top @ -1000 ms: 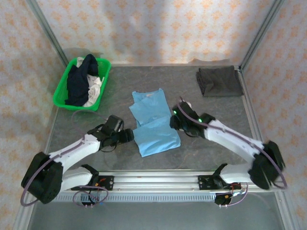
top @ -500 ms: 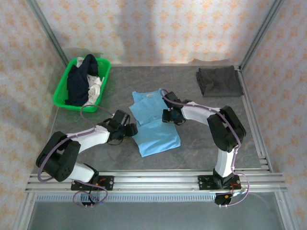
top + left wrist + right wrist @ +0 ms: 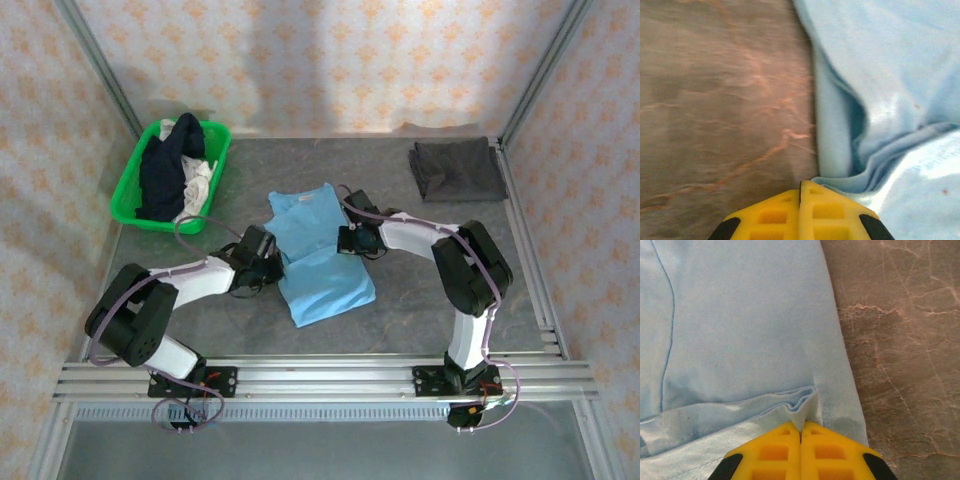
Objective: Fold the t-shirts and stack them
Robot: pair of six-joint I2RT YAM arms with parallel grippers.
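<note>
A light blue t-shirt (image 3: 318,262) lies partly folded on the grey table (image 3: 420,290), its lower half doubled over the upper. My left gripper (image 3: 264,263) sits at the shirt's left edge. In the left wrist view its yellow jaws (image 3: 801,183) are pressed together, and the shirt's (image 3: 890,75) creases run into the tip. My right gripper (image 3: 349,240) is at the shirt's right edge. In the right wrist view it (image 3: 801,426) is shut on a small pinch of the fold (image 3: 800,402).
A green basket (image 3: 124,193) at the back left holds a navy shirt (image 3: 163,168) and a white one (image 3: 200,186). A folded dark grey shirt (image 3: 456,170) lies at the back right. Metal frame rails border the table.
The right arm swung in from the right to the shirt's right edge and stayed there. The left gripper moved up along the left edge, and the shirt's upper part shifted slightly left.
</note>
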